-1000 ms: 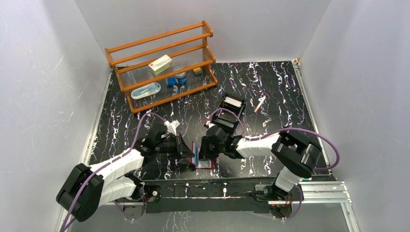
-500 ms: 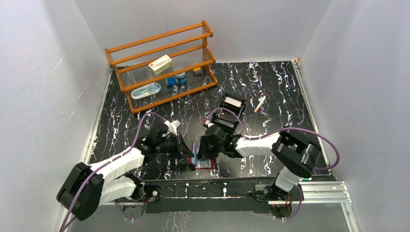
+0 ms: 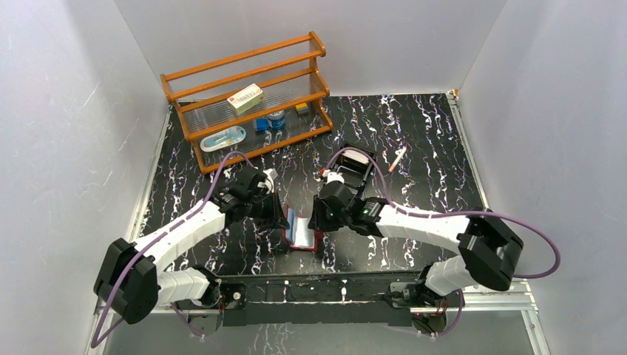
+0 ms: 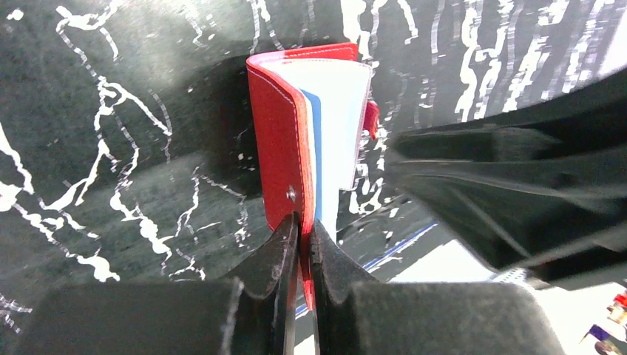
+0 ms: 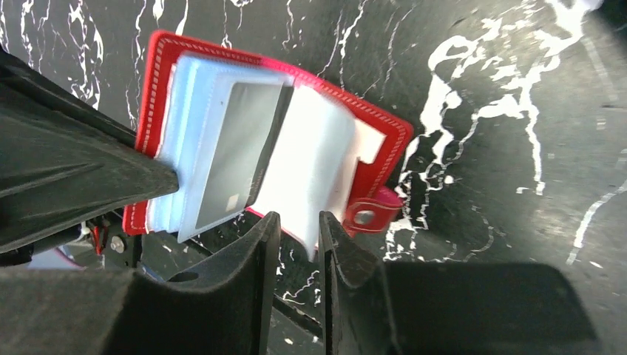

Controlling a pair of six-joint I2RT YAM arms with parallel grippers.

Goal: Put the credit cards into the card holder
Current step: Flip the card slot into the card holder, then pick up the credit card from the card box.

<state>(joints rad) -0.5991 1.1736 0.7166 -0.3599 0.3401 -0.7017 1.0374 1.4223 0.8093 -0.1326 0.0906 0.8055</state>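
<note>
The red card holder [image 3: 302,231] is held open over the black marbled table between my two grippers. My left gripper [image 4: 303,222] is shut on the edge of its red cover [image 4: 277,133]. White and blue sleeves fan out inside. In the right wrist view a grey card [image 5: 236,159] sits in a clear sleeve of the holder [image 5: 336,85], and the snap tab [image 5: 366,214] hangs at its lower right. My right gripper [image 5: 299,218] is narrowly open just below the white sleeves, with nothing between its fingers. White cards [image 3: 356,156] rest in the black tray.
The black two-compartment tray [image 3: 347,181] stands just behind my right wrist. A wooden rack [image 3: 248,96] at the back left holds a cream box with a red label [image 3: 245,97] and small items. A pen [image 3: 398,158] lies at the back right.
Both grippers and the card holder have moved away from the near edge toward the table's middle. The holder is still upright, now held open. The right arm has stretched out.
</note>
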